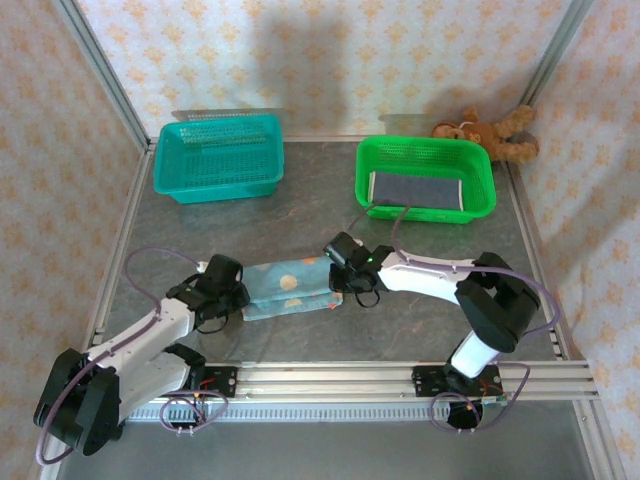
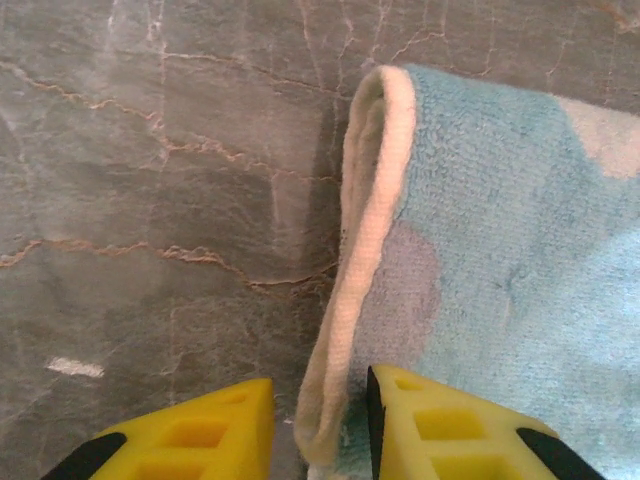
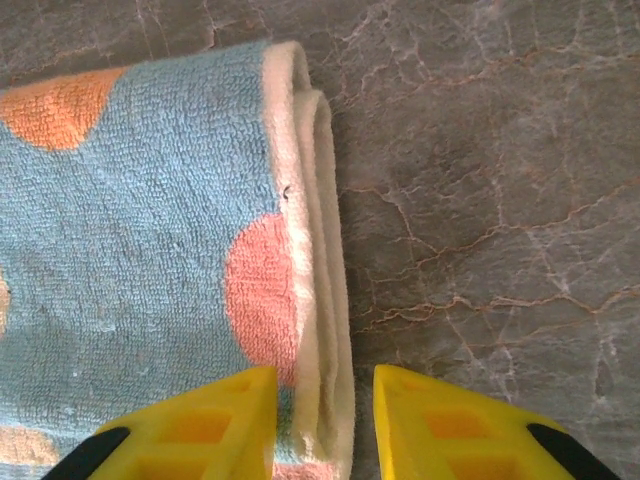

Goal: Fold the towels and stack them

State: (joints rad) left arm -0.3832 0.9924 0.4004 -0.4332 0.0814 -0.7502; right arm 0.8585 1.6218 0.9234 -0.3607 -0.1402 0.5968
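Fold step: left jaws (9 o'clock end) and right jaws (3 o'clock end) are still part open around the towel's edges; close both next.

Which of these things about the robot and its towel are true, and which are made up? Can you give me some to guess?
1. The teddy bear sits inside the green basket. False: it lies outside, behind the basket.
2. The blue towel with orange dots lies on the table between the two arms. True.
3. The teal basket holds a folded cloth. False: the dark grey folded cloth lies in the green basket.
4. The left gripper and the right gripper each have a towel edge between their yellow fingers. True.
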